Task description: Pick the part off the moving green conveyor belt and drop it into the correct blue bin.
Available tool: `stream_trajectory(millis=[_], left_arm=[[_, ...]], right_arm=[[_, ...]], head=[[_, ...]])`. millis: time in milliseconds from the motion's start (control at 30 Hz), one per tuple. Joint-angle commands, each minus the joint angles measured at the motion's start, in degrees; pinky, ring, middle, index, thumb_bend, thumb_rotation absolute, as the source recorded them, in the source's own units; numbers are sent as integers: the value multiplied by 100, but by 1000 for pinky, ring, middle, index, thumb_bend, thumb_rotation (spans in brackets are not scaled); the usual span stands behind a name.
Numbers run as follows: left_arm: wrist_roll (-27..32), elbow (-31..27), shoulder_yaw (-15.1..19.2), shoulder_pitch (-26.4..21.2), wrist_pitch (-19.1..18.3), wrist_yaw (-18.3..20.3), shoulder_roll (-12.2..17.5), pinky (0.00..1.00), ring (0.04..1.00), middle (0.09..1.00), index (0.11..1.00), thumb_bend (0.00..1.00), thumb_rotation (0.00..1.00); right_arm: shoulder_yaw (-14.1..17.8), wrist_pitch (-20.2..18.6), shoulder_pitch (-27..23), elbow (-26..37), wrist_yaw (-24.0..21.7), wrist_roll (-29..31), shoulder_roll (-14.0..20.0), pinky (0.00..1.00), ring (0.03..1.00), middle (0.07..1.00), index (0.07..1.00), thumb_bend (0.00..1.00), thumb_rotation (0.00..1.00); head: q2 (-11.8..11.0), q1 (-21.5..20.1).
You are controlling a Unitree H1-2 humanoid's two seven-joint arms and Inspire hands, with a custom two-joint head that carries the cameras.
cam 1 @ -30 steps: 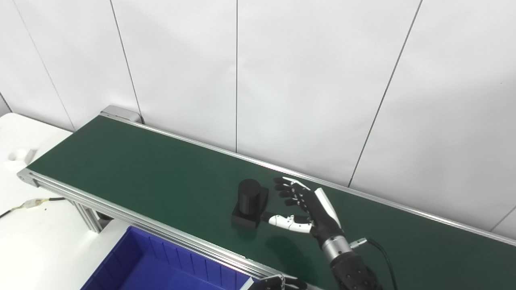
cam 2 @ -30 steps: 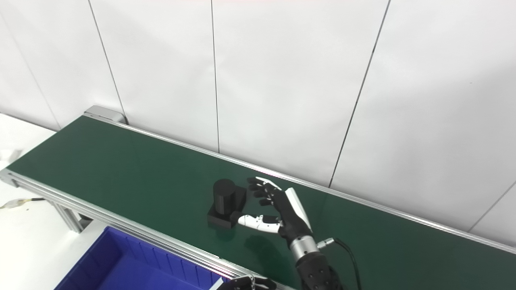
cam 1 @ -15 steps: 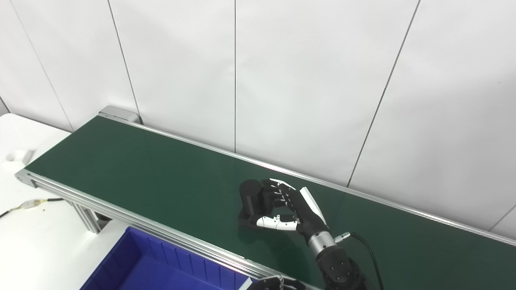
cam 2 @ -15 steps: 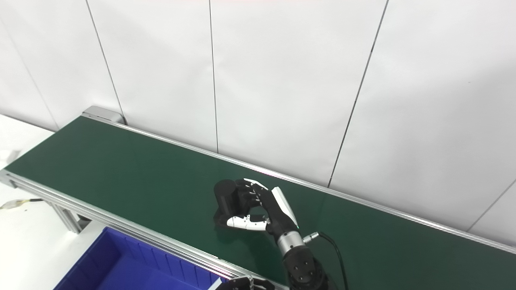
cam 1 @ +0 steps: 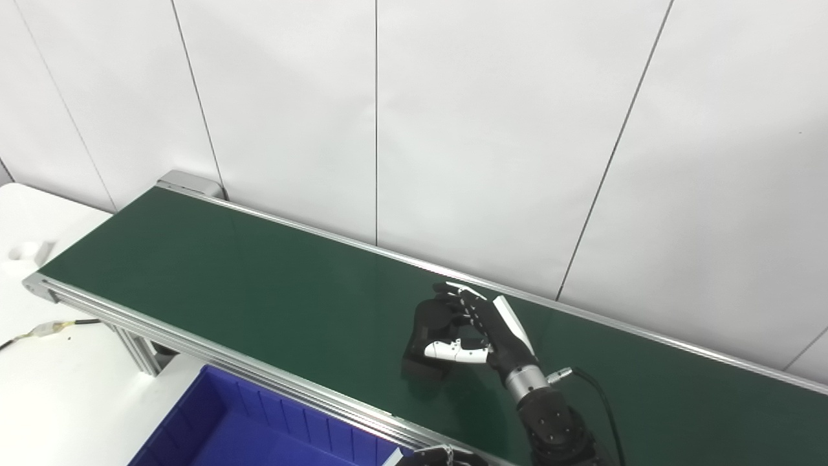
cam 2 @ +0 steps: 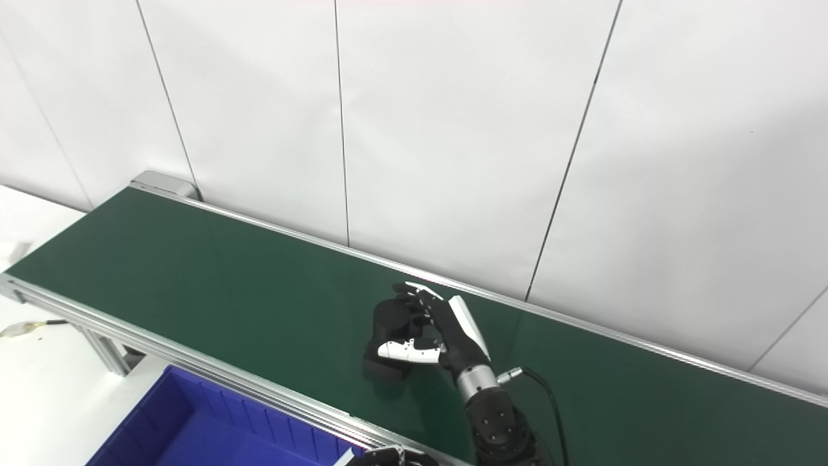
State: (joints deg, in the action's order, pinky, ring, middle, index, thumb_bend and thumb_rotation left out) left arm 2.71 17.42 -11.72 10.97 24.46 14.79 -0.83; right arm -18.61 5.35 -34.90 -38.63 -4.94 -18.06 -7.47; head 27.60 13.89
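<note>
The right hand [cam 1: 482,327] has closed around the black part [cam 1: 428,333] and holds it over the belt [cam 1: 259,285]

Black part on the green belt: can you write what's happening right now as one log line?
right hand: shut on black part | part: over green belt | blue bin: near belt edge | left hand: barely in view

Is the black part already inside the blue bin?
No, the black part sits over the green conveyor belt, gripped by the right hand; the blue bin holds nothing visible.
</note>
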Motion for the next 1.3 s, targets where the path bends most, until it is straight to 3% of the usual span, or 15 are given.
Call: stream_trajectory(millis=[0, 233, 400, 500, 867, 1133, 1267], left_arm=[[54, -192, -12, -28, 229, 56, 2, 538, 610, 649, 663, 743, 756], [78, -266, -14, 1, 211, 76, 29, 539, 608, 643, 655, 734, 754], [53, -342, -3, 42, 191, 70, 70, 546, 613, 645, 651, 770, 778], [94, -387, -2, 64, 184, 84, 92, 550, 614, 649, 650, 780, 781], [181, -590, -4, 160, 100, 109, 219, 555, 622, 655, 653, 778, 786], [215, -653, -1, 185, 148, 177, 336, 556, 624, 663, 663, 759, 813], [230, -695, 5, 219, 141, 200, 374, 566, 631, 669, 666, 742, 821]], right_arm=[[10, 271, -207, 263, 104, -15, -32, 772, 817, 815, 831, 727, 215], [14, 312, -117, 420, 231, -119, 50, 746, 797, 803, 821, 728, 192], [-130, 372, -67, 431, 500, -482, 180, 706, 767, 783, 792, 759, 44], [-191, 428, 1, 334, 565, -568, 272, 709, 768, 782, 788, 773, 8], [-468, 576, 236, 27, 1293, -1262, 592, 635, 705, 723, 725, 811, 0], [-366, 632, 481, 65, 1461, -1230, 767, 618, 698, 734, 721, 787, 0], [-209, 979, 568, -12, 1891, -1109, 673, 528, 597, 653, 658, 780, 0]], head=[[3, -12], [48, -117], [103, -243], [120, -287], [250, -520], [317, -614], [334, -604]])
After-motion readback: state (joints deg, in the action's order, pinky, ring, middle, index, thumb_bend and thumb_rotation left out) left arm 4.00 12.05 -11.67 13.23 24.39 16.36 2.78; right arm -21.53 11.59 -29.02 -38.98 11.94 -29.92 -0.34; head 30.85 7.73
